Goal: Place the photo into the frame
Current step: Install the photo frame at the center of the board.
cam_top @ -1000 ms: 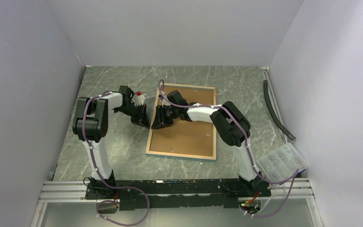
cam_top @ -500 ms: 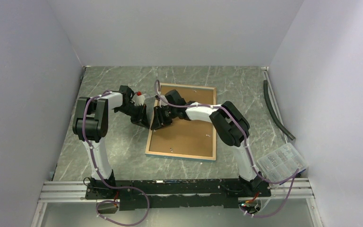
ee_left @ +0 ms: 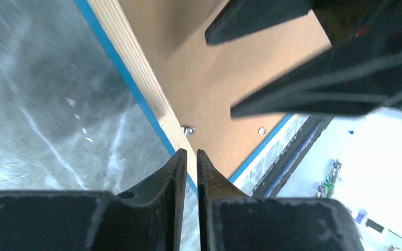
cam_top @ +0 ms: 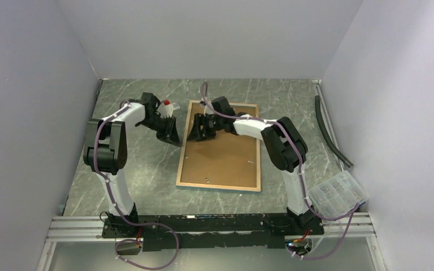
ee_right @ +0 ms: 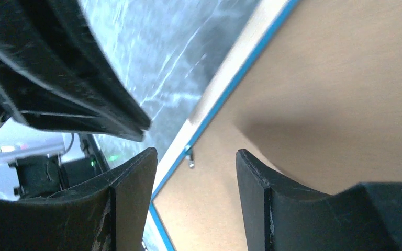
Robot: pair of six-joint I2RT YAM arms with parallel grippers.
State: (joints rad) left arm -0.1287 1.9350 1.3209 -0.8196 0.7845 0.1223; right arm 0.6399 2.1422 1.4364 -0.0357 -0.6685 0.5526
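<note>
Top external is showing you one frame point(cam_top: 218, 187) lying face down mid-table with one backing board point(cam_top: 220, 161) filling it and no photo showing, so you are likely closing up: the right gripper point(cam_top: 196, 134) is hovering spread over the middle of its left edge, the left gripper point(cam_top: 172, 135) is sitting nearly pressed together, empty, beside that edge, and the next move is calling for fine work on the clips point(ee_left: 188, 128).

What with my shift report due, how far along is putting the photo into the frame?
Done: the frame lies face down with the brown backing board seated in its rim; the photo is not visible, presumably underneath. In hand: nothing; the right fingers stand open over the middle of the board's left edge, the left fingers nearly closed beside it. Left: probably fastening the board.
</note>
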